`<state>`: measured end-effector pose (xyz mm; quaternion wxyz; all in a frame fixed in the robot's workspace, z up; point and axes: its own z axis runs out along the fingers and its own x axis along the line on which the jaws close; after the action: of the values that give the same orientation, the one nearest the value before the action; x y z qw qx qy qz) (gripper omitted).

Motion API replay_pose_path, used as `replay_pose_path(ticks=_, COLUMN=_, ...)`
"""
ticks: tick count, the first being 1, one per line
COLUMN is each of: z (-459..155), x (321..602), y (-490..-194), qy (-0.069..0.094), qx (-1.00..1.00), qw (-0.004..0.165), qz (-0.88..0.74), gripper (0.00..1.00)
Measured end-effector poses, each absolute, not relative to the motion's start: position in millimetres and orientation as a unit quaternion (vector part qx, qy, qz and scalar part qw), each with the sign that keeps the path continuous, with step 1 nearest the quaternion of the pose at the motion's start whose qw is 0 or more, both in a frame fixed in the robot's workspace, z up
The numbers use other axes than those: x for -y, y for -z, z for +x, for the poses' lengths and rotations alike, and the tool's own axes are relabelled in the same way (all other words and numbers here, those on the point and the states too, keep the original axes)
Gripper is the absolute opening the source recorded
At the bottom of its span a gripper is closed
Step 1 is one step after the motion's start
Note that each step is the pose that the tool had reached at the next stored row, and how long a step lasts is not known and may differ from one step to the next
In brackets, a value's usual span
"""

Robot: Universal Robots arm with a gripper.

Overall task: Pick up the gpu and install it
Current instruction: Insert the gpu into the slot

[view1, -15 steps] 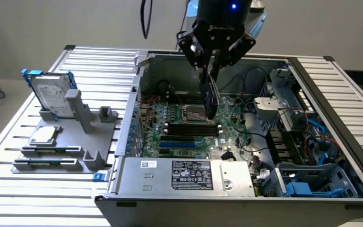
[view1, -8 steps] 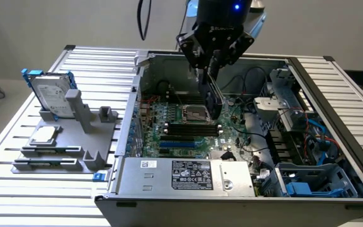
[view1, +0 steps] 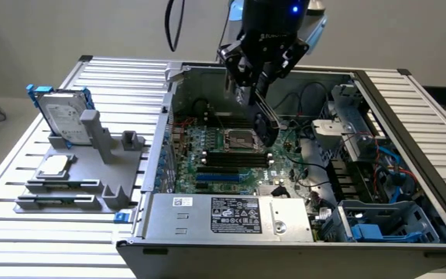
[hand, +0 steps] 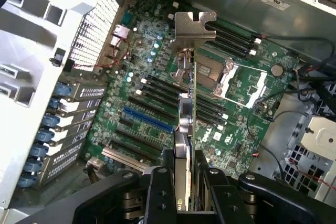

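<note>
gpu [view1: 263, 125] above motherboard [view1: 215, 145], cables [hand: 294, 39] nearby

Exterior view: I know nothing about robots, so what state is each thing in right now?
gripper: shut on the gpu.
gpu: held above the motherboard, not in a slot.
computer case: lying on its side, open.
hard drive: standing upright in the gray holder.
processor chip: lying flat on the gray holder.
</note>
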<state>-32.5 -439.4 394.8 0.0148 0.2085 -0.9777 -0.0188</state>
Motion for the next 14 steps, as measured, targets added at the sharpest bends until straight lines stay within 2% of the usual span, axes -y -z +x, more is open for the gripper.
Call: replay_pose_path(ticks=14, z=-32.5, x=439.4, y=-391.8, qy=0.017, qx=0.943, qw=0.017, qz=0.331, gripper=0.26)
